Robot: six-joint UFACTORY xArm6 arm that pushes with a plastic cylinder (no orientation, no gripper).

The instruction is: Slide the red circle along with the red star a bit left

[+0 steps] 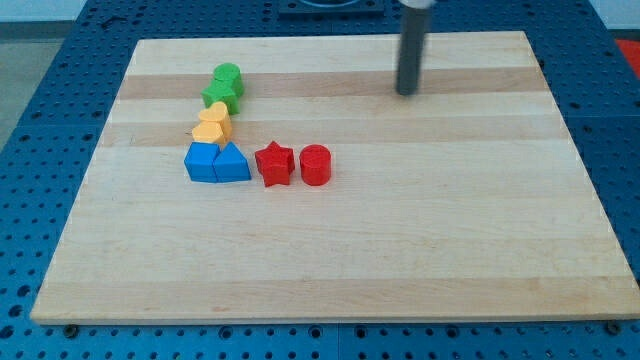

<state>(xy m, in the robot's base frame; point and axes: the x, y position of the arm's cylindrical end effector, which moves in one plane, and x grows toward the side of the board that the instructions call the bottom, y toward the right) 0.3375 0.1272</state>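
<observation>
The red circle point(316, 165) stands on the wooden board, left of centre. The red star point(273, 163) sits just to its left, with a small gap between them. My tip point(407, 92) is near the view's top, well above and to the right of the red circle, touching no block. The rod rises straight up out of the view's top edge.
A blue triangle point(232, 163) and a blue cube point(203, 161) sit left of the red star. Above them are two yellow blocks point(213, 124), then two green blocks point(225, 85). The wooden board point(400, 250) lies on a blue perforated table.
</observation>
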